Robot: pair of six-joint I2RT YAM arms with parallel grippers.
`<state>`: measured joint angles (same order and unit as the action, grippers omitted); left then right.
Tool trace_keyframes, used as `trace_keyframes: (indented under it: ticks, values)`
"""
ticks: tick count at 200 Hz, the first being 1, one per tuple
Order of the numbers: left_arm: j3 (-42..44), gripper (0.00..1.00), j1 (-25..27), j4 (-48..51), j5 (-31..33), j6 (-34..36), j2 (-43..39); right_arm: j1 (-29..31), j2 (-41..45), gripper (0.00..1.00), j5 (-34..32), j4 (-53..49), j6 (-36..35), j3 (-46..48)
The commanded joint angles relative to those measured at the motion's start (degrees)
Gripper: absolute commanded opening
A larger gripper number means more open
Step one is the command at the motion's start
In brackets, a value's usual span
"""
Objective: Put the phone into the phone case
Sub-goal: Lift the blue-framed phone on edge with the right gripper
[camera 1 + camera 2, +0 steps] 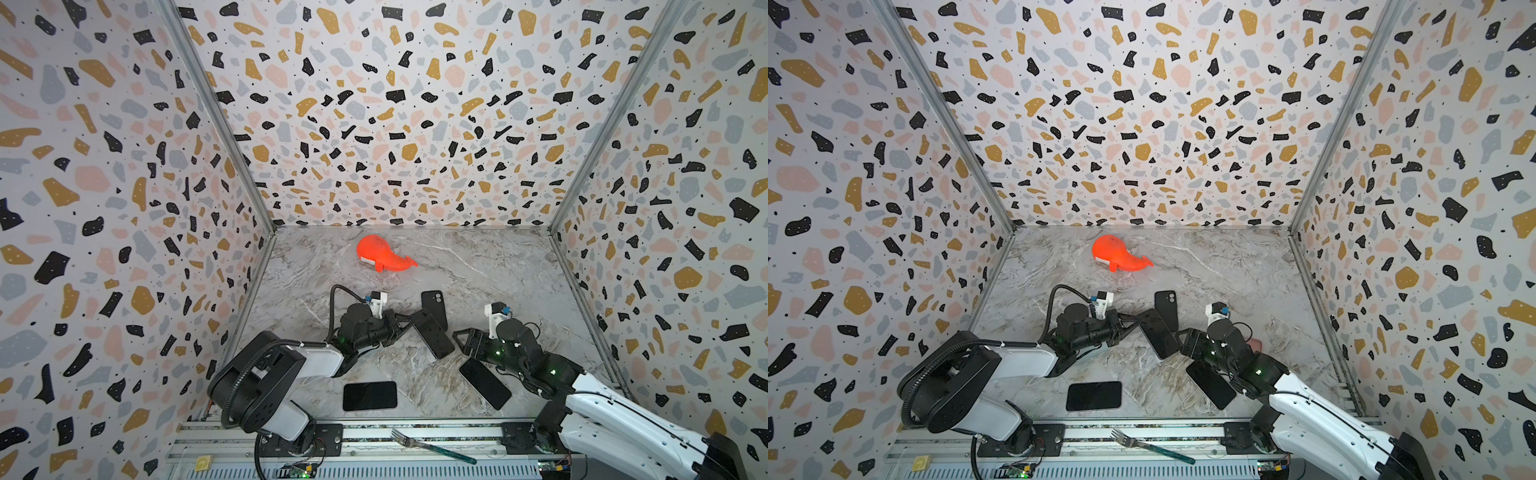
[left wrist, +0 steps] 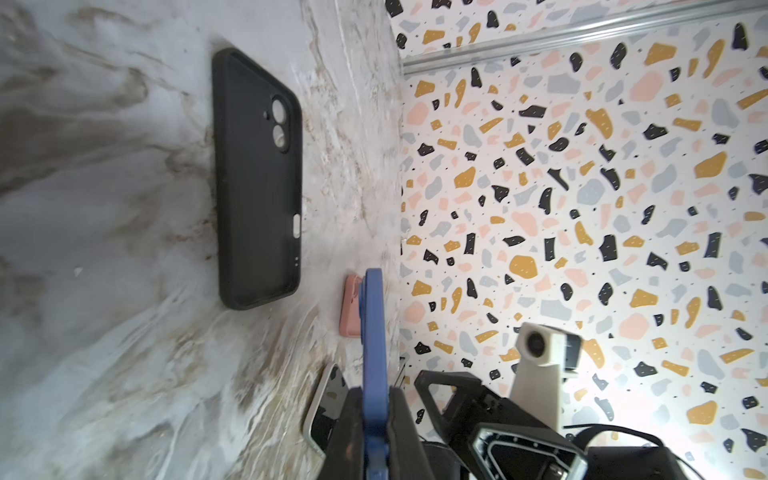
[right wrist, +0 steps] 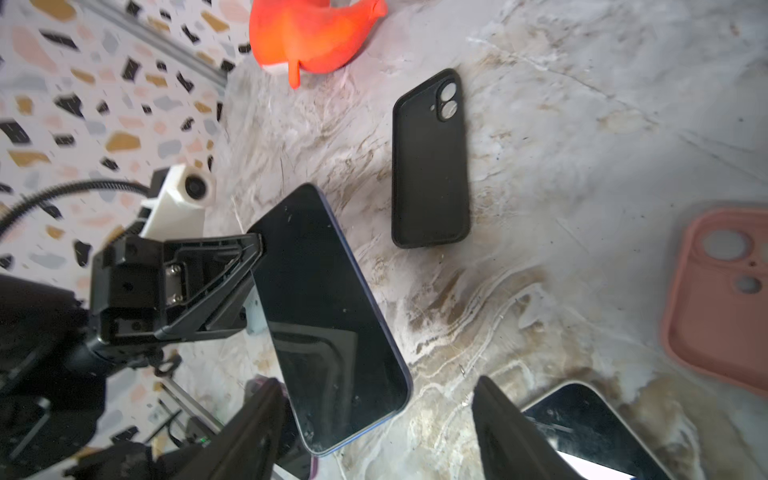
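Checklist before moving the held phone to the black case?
1. Left gripper shut on phone: ok.
2. Phone off the table: ok, held tilted.
3. Right gripper open, fingers astride the phone's end: ok.
4. Black case flat, nothing in it: ok.
5. Phone aligned with black case: not ok, angled and beside it.
6. Phone fits black case: cannot tell.
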<state>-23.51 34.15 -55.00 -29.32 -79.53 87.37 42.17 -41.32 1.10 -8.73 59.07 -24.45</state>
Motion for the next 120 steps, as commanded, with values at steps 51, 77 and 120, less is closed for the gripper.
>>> trace_keyframes:
  ticks: [51,77,120]
  values:
    - [-1.7,0.0,0.6,-24.7,3.9,-13.0,6.5,-10.3,15.7,0.69,10.7,16.6,19.1,12.1]
    - [-2.9,0.0,1.6,-25.0,4.3,-13.4,7.6,-10.9,13.6,0.69,13.5,22.4,22.1,14.1]
    - [-4.1,0.0,2.6,-26.8,5.0,-14.8,9.0,-10.9,7.4,0.7,17.4,33.6,25.4,16.7]
